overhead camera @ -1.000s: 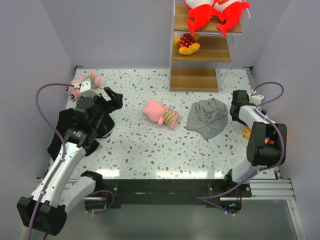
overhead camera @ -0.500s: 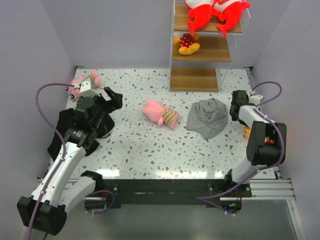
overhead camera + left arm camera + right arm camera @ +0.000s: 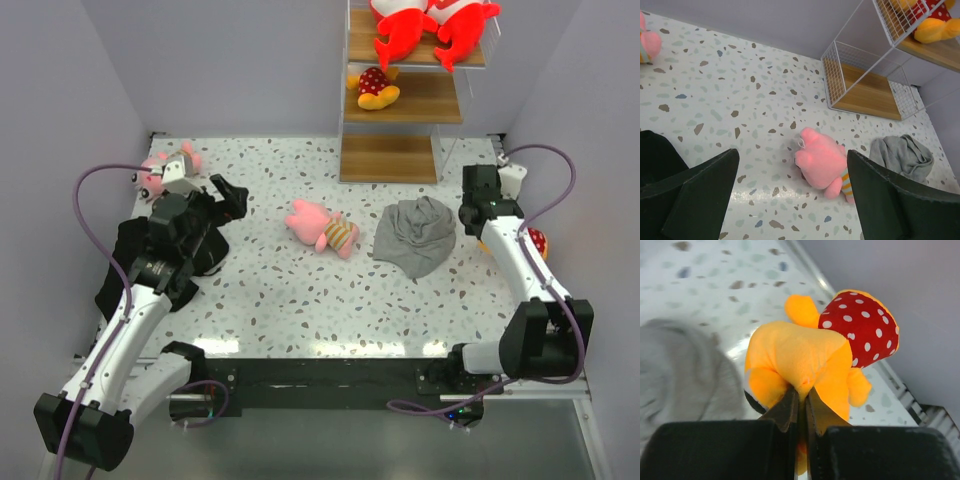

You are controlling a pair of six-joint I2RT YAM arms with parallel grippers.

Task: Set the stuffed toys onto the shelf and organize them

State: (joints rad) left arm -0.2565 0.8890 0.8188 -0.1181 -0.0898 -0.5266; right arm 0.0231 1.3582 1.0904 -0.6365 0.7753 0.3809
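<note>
My right gripper point(image 3: 801, 392) is shut on the yellow-orange stuffed toy with a red dotted top point(image 3: 815, 352), pinching its plush; in the top view that toy point(image 3: 537, 241) shows by the right wall, just off the arm. My left gripper point(image 3: 792, 155) is open and empty, above the table. A pink toy in a striped shirt point(image 3: 822, 160) lies beyond it at the table's middle point(image 3: 322, 226). Another pink toy point(image 3: 160, 168) lies at the back left. The shelf point(image 3: 388, 158) holds two red-and-white toys point(image 3: 420, 25) on its top board and a yellow-orange one point(image 3: 375, 88) on the middle board.
A grey cloth point(image 3: 415, 235) lies crumpled between the middle pink toy and my right arm. A black cloth point(image 3: 130, 260) lies under my left arm at the left edge. Walls close in the table on the left, back and right.
My right gripper has closed on the yellow-orange toy and its arm has swung up and toward the back. The left arm has barely moved.
</note>
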